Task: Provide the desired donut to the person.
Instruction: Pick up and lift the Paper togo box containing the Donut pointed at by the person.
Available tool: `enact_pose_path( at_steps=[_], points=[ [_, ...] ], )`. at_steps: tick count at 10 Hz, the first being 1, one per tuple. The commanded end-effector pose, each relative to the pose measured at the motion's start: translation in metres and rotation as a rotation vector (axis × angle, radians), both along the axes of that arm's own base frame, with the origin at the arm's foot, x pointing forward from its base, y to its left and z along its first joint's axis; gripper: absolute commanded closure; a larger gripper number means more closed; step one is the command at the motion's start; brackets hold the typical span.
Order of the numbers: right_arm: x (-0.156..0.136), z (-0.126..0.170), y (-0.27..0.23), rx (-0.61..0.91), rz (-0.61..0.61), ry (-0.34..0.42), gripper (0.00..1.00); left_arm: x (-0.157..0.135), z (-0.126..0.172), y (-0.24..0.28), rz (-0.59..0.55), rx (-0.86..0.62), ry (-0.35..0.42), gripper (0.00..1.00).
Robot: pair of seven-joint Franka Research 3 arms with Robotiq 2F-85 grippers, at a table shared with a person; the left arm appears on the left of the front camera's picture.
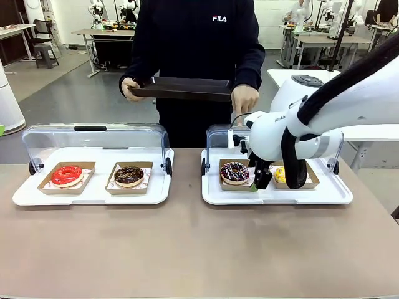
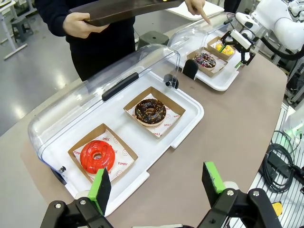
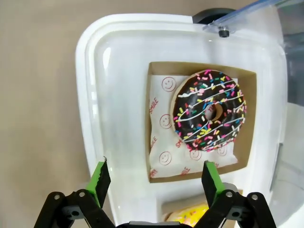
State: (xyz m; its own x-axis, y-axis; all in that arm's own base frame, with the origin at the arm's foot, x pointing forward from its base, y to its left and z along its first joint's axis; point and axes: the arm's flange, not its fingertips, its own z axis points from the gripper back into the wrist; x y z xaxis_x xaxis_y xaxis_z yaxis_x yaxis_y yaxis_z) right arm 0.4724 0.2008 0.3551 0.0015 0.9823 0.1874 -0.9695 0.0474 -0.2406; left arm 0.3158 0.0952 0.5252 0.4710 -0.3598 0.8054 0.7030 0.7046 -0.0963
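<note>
step: picking, I reckon. The person point(image 1: 193, 43) points a finger at the right-hand tray point(image 1: 212, 190) while holding a dark tray point(image 1: 181, 89) ready.
donut: the sprinkle donut point(image 3: 209, 110) sits in its cardboard box point(image 3: 159, 78), lid up (looks like the wanted one, though the yellow donut point(image 1: 280, 175) is just beside it).
right end effector point(image 3: 154, 176): jaws wide, empty, hovering above the box's near edge.
left end effector point(image 2: 159, 183): wide too, parked over the table point(image 1: 187, 249) near the red donut point(image 2: 97, 156).
next: I'd centre over the box edge, drop, pinch, then carry it across.
</note>
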Motion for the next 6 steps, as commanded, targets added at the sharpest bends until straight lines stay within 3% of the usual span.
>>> enact_pose_path(
  at_steps=[1,6],
  points=[
    [0.0080,-0.0048,0.0012,-0.018,0.027,-0.004,0.00,0.0007,-0.0018,0.0028,-0.015,-0.003,-0.010,0.00],
    [0.0137,-0.0138,-0.0038,-0.055,0.012,0.022,0.00,0.0007,-0.0018,0.0028,-0.015,-0.003,-0.010,0.00]
  ],
)
